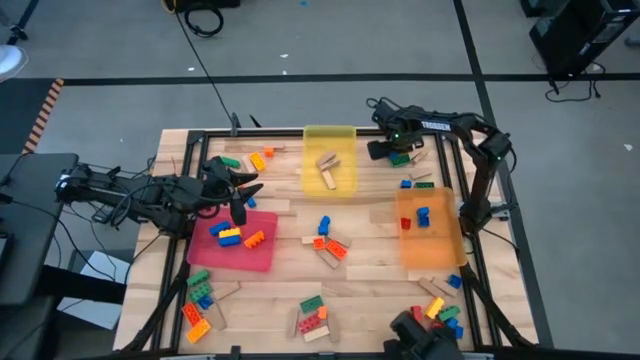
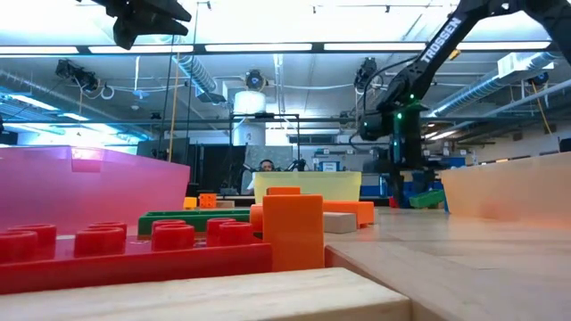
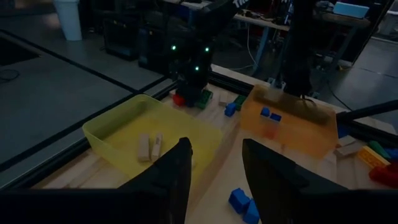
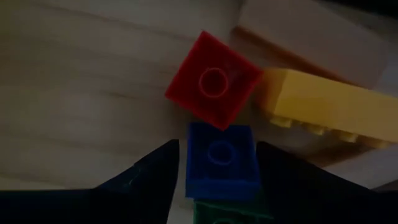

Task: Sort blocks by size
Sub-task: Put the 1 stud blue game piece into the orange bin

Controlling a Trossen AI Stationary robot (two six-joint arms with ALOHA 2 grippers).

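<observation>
Right gripper [image 4: 214, 180] is low over the far right table corner, fingers parted either side of a small blue brick [image 4: 221, 160] beside a red brick [image 4: 213, 79], probably lining up a pick. Left gripper [image 3: 214, 168] hangs above the red tray [image 1: 262, 256], partly open and empty.

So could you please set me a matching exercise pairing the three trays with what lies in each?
Things:
1. yellow tray
2. orange tray
3. red tray

Contents:
A. blue and red bricks
B. tan wooden blocks
C. blue, yellow and orange bricks

Pairs: 1-B, 2-A, 3-C
</observation>
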